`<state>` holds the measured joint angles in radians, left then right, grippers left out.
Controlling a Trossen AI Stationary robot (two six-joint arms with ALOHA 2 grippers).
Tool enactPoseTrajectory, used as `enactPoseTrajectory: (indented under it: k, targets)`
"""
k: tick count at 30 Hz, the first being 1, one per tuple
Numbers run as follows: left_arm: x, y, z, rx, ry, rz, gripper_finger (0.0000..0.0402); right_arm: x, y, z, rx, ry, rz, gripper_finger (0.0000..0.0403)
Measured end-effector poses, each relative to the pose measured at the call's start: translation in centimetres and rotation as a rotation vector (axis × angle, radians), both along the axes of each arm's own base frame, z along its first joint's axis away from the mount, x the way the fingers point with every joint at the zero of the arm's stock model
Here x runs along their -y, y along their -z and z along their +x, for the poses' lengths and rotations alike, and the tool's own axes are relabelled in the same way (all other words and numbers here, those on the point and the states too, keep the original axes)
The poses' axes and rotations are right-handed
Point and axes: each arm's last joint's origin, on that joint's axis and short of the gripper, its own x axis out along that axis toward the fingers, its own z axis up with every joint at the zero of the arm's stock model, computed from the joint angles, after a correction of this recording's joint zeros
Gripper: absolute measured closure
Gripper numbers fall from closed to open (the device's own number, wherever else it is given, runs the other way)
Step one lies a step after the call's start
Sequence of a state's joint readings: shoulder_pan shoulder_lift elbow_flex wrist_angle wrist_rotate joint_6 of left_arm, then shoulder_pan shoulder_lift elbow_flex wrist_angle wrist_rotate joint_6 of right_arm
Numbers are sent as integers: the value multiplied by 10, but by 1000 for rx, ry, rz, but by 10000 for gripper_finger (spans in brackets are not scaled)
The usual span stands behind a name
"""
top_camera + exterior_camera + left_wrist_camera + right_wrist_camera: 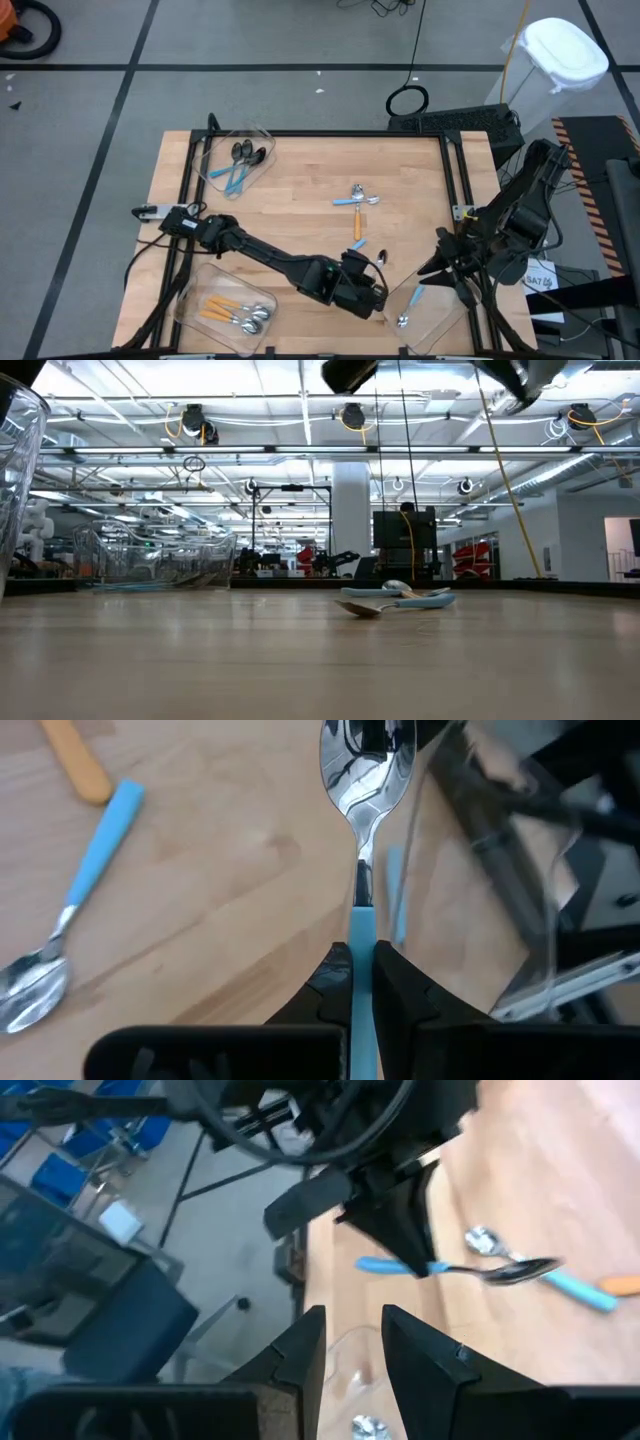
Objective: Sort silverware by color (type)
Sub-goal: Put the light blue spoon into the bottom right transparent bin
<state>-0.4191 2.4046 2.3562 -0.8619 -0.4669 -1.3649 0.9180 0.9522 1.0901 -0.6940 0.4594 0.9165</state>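
One silver blue-handled spoon point(362, 840) is pinched in the left hand point(362, 982) near the table's point(300, 215) front-right corner, beside the clear bin point(432, 318). Right hand point(350, 1342) hovers part-open, holding nothing.

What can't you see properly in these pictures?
- High view: the spoon in the left hand is small and partly covered by the dark gripper.
- Left wrist view: that spoon's blue handle runs off the picture's edge.
- Low view: both arms are cut off at the top edge.
- High view: the spoons in the front left bin are too small to count.
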Motion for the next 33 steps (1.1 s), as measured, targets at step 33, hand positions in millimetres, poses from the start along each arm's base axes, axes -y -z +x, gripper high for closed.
enactPoseTrajectory:
  k: [33]
  targets:
    - [-40,-35,37,506,-378,50,388,5,15,-8,3,266,-148,303]
